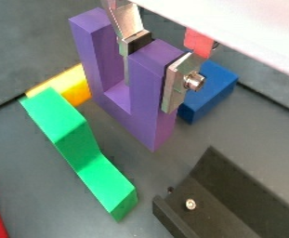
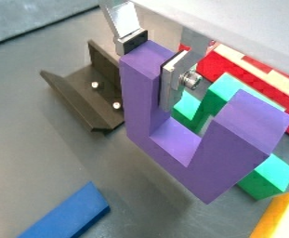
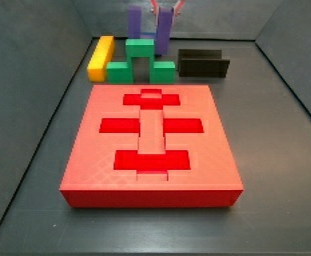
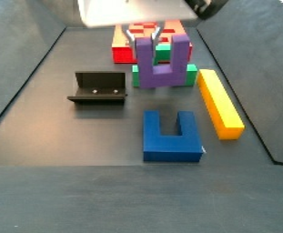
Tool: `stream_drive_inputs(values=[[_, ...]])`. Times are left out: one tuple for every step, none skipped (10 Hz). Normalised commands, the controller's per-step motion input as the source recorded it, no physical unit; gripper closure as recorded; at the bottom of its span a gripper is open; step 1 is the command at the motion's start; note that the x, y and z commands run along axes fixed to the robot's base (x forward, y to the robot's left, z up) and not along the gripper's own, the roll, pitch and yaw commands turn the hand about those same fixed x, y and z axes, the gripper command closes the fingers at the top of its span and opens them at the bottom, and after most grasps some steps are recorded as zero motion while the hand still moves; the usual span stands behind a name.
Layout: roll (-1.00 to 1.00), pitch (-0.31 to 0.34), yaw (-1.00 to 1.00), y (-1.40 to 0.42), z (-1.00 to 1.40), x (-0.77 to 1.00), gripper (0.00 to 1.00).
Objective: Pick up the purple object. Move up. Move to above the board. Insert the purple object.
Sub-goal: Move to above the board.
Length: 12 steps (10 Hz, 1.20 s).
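The purple object (image 1: 134,107) is a U-shaped block held upright with its arms up, seen in both wrist views (image 2: 196,139) and both side views (image 3: 134,24) (image 4: 162,65). My gripper (image 1: 153,60) is shut on one arm of it, one silver finger on each side near the top (image 2: 150,58). Its base is clear of the floor. The red board (image 3: 151,135) with recessed slots lies flat apart from the block, and shows behind it in a side view (image 4: 122,38).
A green notched block (image 1: 78,149) (image 3: 147,62) stands close beside the purple object. A yellow bar (image 3: 102,58) (image 4: 220,102), a blue U-block (image 4: 172,136) (image 1: 206,93) and the black fixture (image 4: 97,88) (image 3: 202,63) (image 2: 91,88) lie nearby.
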Motion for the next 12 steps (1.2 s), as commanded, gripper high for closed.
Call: stream_drive_inputs(values=[[0.00,0.000,0.00,0.00,1.40,0.00,1.00],[0.00,0.020,-0.01,0.00,1.40,-0.02,1.00],[-0.01,0.015,0.00,-0.01,1.40,-0.04,1.00],[-0.03,0.016,0.00,0.00,1.40,0.01,1.00],[-0.04,0.057,0.00,0.00,1.40,0.04,1.00],[-0.04,0.079,0.00,0.00,0.74,0.02,1.00],[-0.04,0.056,0.00,0.00,0.31,0.03,1.00],[0.11,0.022,-0.33,-1.40,0.22,-0.18,1.00],[0.12,0.026,-0.31,-1.40,0.21,-0.18,1.00],[0.13,-0.010,-0.15,-1.40,0.21,-0.20,1.00],[0.05,0.005,-0.08,-1.40,0.21,-0.20,1.00],[0.01,0.033,-0.03,-1.40,0.22,-0.19,1.00]])
